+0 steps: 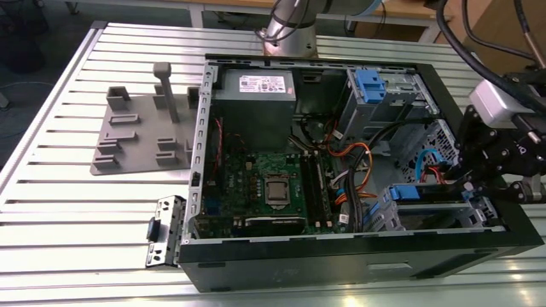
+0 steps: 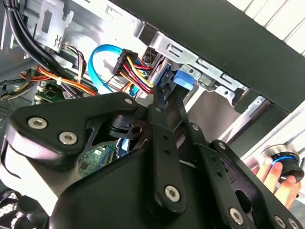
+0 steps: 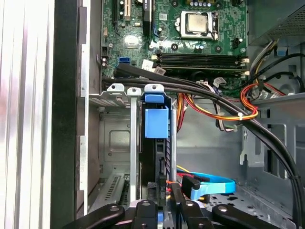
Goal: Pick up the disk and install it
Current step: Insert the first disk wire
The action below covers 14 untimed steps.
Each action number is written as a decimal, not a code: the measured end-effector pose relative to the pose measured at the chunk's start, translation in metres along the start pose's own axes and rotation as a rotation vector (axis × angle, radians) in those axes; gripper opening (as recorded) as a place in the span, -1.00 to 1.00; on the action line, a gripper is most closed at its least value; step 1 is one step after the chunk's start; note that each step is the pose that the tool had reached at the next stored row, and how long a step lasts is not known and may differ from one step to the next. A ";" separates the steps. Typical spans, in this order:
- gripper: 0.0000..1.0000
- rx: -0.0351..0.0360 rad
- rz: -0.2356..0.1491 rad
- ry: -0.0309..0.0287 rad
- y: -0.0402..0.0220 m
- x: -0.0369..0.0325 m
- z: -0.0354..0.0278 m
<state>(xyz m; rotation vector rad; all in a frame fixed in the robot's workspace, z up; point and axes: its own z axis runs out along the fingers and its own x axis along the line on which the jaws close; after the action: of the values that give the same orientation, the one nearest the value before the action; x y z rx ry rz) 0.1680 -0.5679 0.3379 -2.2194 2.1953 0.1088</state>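
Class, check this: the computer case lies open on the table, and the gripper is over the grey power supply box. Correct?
No. The gripper is at the blue-tabbed drive bay, as the exterior view shows; the case does lie open.

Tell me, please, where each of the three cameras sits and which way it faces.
Exterior view: off the arm, above, looking down on the open computer case; the gripper reaches in at the exterior view's right.
First wrist view: on the arm, looking past the gripper at the blue-framed disk in its bay and the motherboard beyond.
Second wrist view: on the arm, behind the gripper; a person's hand shows.
Shared: both wrist views show the gripper and the blue cable.
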 end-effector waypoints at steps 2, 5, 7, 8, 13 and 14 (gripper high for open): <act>-0.49 -0.0021 0.000 -0.0023 -0.0030 0.0000 -0.0008; -0.49 -0.0081 0.000 -0.0066 -0.0083 -0.0003 -0.0011; -0.49 -0.0107 0.000 -0.0087 -0.0105 -0.0019 -0.0011; -0.49 -0.0112 -0.001 -0.0091 -0.0114 -0.0031 -0.0015; -0.80 -0.0118 -0.001 -0.0119 -0.0125 -0.0046 -0.0129; -0.80 -0.0118 -0.001 -0.0126 -0.0126 -0.0047 -0.0158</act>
<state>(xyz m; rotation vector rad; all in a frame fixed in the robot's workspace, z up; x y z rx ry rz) 0.1811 -0.5640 0.3535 -2.2201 2.1925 0.1357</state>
